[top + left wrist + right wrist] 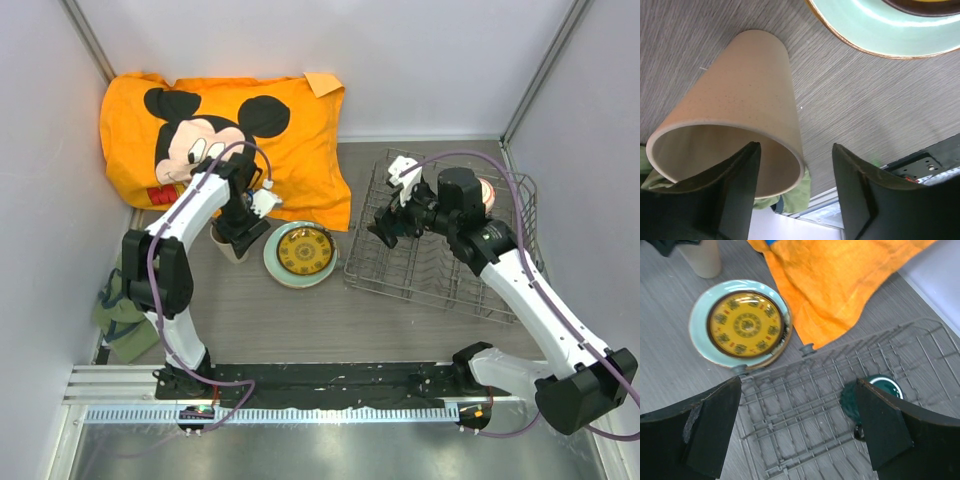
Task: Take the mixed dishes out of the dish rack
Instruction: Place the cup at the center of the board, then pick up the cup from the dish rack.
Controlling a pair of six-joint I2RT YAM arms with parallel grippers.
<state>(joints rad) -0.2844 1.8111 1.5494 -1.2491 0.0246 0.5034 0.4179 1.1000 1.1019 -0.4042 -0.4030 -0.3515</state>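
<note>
Now, left tool (796,146) spread open at rim of beige cup (735,115): one finger over cup mouth, other outside wall, not clamped. Cup upright on table (855,100), just beside pale-green plate (300,253) with yellow centre. Right tool (800,440) wide open, empty, hovering above dish rack (420,275). Dark teal mug (867,395) sits in rack. Red-orange bowl (487,192) at rack's far side, partly hidden by arm. Orange Mickey Mouse cloth (230,130) behind plate.
</note>
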